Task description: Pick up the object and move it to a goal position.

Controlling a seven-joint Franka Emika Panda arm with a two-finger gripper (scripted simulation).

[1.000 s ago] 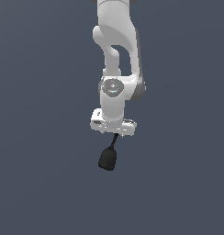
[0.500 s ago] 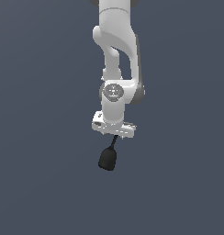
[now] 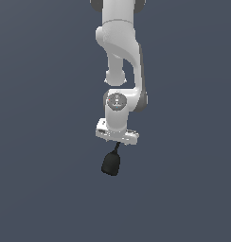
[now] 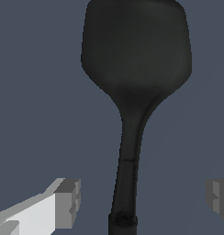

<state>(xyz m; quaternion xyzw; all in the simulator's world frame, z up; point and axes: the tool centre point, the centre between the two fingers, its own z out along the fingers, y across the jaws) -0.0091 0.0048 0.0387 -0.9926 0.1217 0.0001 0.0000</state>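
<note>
The object (image 3: pixel 111 163) is a small matte black thing with a rounded body and a thin stem pointing toward my hand. It lies flat, its stem under my white gripper (image 3: pixel 117 141) and its body out in front. In the wrist view the object (image 4: pixel 134 59) fills the middle, and its stem runs between my fingers. My gripper (image 4: pixel 141 195) is open: one finger (image 4: pixel 63 204) and the other finger (image 4: pixel 219 195) stand wide apart on either side of the stem, with a gap to it on both sides.
A plain dark grey-blue surface lies all around, with no other objects or edges in view. The white arm (image 3: pixel 119 52) rises straight up above the hand.
The arm's wrist and hand have come down a little toward the object. The object has stayed where it was.
</note>
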